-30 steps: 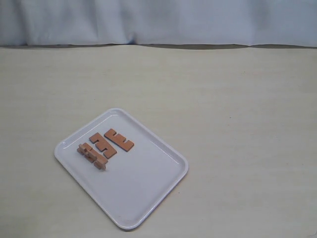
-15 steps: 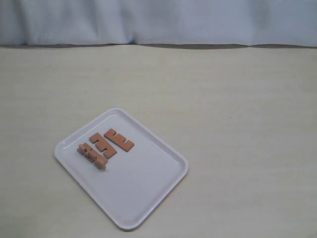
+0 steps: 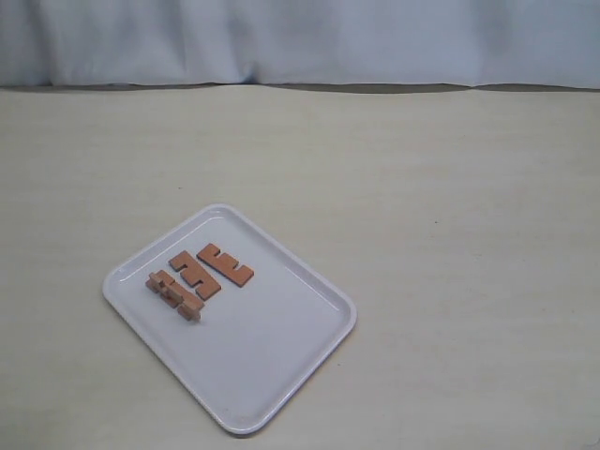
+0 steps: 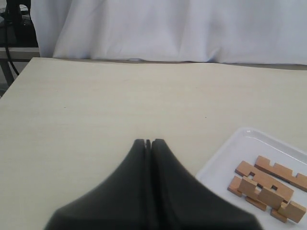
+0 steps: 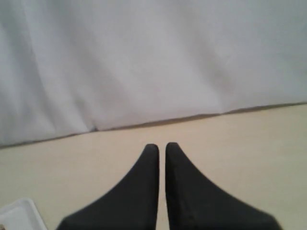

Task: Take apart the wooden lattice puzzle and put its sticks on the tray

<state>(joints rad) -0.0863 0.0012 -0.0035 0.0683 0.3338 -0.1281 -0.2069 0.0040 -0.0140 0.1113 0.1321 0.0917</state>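
Two sticks are lying flat on the tray, toward its left end, long axes slanting across it. Just beside them, the rest of the puzzle is seemingly sitting still joined. The left gripper, closed and empty, is looking nearer than the right gripper, which is all but closed too.

A pale beige wood-grain tabletop fills the scene from near to far under soft, even light. Along its far edge hangs a white, loosely folded curtain. Past the table's far left corner stands dark, indistinct equipment.
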